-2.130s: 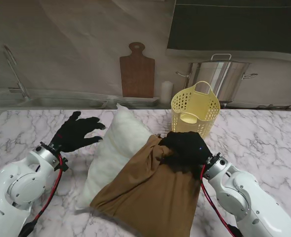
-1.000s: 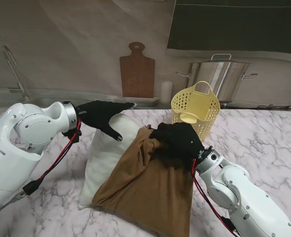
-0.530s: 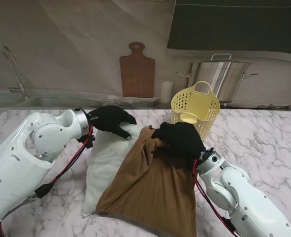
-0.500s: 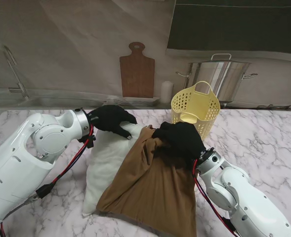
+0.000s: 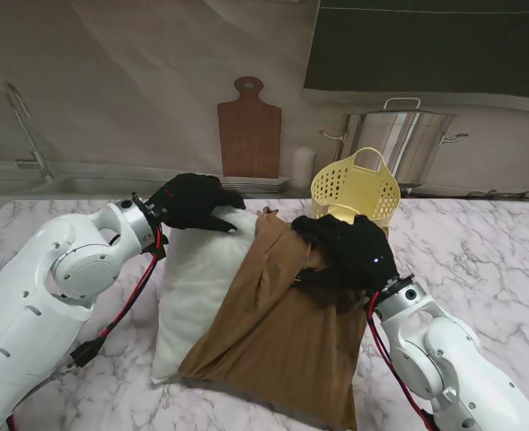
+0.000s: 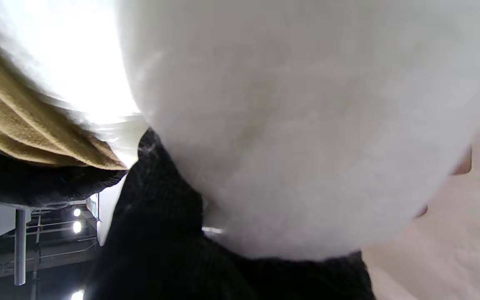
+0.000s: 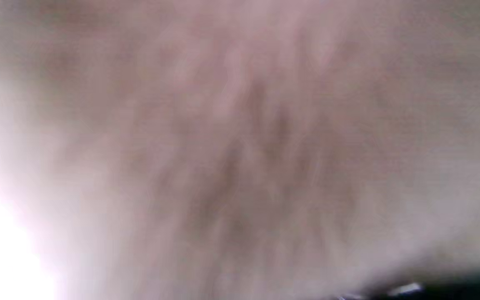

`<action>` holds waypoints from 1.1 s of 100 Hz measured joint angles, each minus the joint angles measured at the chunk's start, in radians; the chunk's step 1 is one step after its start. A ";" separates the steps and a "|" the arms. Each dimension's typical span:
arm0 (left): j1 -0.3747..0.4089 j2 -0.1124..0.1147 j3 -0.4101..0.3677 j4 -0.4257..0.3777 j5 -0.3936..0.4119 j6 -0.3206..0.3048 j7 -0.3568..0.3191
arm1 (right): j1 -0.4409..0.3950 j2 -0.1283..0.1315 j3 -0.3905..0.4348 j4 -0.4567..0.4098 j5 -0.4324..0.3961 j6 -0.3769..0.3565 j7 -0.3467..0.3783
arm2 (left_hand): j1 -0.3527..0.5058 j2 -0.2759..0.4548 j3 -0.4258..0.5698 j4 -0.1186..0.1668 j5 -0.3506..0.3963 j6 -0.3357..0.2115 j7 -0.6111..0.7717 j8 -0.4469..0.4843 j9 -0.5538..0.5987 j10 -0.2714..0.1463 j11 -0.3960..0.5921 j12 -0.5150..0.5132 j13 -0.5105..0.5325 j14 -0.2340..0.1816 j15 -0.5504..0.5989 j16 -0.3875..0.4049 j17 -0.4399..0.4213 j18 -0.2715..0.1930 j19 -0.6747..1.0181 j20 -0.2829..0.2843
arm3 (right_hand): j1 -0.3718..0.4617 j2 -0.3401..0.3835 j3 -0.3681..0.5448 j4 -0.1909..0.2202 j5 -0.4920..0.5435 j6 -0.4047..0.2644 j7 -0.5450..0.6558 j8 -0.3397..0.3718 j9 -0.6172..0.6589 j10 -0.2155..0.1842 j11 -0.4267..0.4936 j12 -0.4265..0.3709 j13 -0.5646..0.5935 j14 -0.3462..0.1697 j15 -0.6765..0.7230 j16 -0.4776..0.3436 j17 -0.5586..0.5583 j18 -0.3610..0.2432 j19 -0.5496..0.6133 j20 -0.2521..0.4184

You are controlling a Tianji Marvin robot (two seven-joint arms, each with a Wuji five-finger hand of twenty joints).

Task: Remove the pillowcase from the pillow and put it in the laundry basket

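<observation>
A white pillow (image 5: 197, 287) lies on the marble table, half inside a brown pillowcase (image 5: 282, 341). My left hand (image 5: 192, 199), in a black glove, is closed over the pillow's far corner; the left wrist view shows white pillow (image 6: 306, 125) pressed against the glove, with brown pillowcase (image 6: 23, 133) beside it. My right hand (image 5: 347, 251) is opening at the pillowcase's open far edge, bunching the cloth. The yellow laundry basket (image 5: 355, 199) stands just beyond the right hand. The right wrist view is a blur of cloth.
A wooden cutting board (image 5: 249, 130) leans on the back wall. A steel stockpot (image 5: 399, 139) stands behind the basket, with a white cylinder (image 5: 304, 166) to its left. Bare marble table (image 5: 480, 251) shows at the right.
My left hand swung in from the left and closed on the pillow's far corner. My right hand rose a little at the pillowcase's edge.
</observation>
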 measured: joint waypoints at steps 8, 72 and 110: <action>0.004 0.000 -0.007 -0.008 0.005 -0.007 0.009 | -0.023 0.002 0.017 -0.019 0.005 0.005 0.015 | 0.000 0.000 0.000 0.000 -0.009 -0.005 0.017 0.003 -0.007 0.000 0.011 0.007 -0.001 0.000 0.007 0.009 -0.001 0.000 0.000 0.004 | -0.044 0.001 0.021 0.000 -0.077 0.048 -0.095 -0.024 -0.092 0.031 -0.070 -0.074 -0.074 0.021 -0.099 -0.009 -0.066 0.010 -0.044 0.014; 0.056 -0.011 -0.068 -0.052 0.072 -0.054 0.103 | -0.194 -0.019 0.182 -0.150 0.115 0.054 0.063 | 0.000 0.044 -0.001 -0.006 -0.050 -0.037 0.055 0.010 -0.028 -0.001 0.034 0.026 -0.012 -0.017 0.020 0.017 -0.001 -0.011 0.000 0.021 | 0.386 0.006 0.006 -0.095 0.191 -0.082 0.379 -0.090 0.329 -0.043 0.075 0.063 0.075 -0.025 -0.117 -0.047 -0.001 0.023 -0.026 0.045; 0.065 -0.014 -0.104 -0.056 0.098 -0.048 0.107 | -0.268 -0.031 0.250 -0.170 0.108 0.084 -0.033 | 0.012 0.054 0.000 -0.014 -0.050 -0.092 0.092 0.011 -0.038 -0.015 0.037 0.035 -0.014 -0.069 0.008 0.017 -0.001 -0.014 0.000 0.028 | 0.386 -0.001 0.008 -0.133 0.267 -0.108 0.464 -0.111 0.388 -0.046 0.110 0.108 0.119 -0.034 -0.026 -0.038 0.023 0.018 0.013 0.035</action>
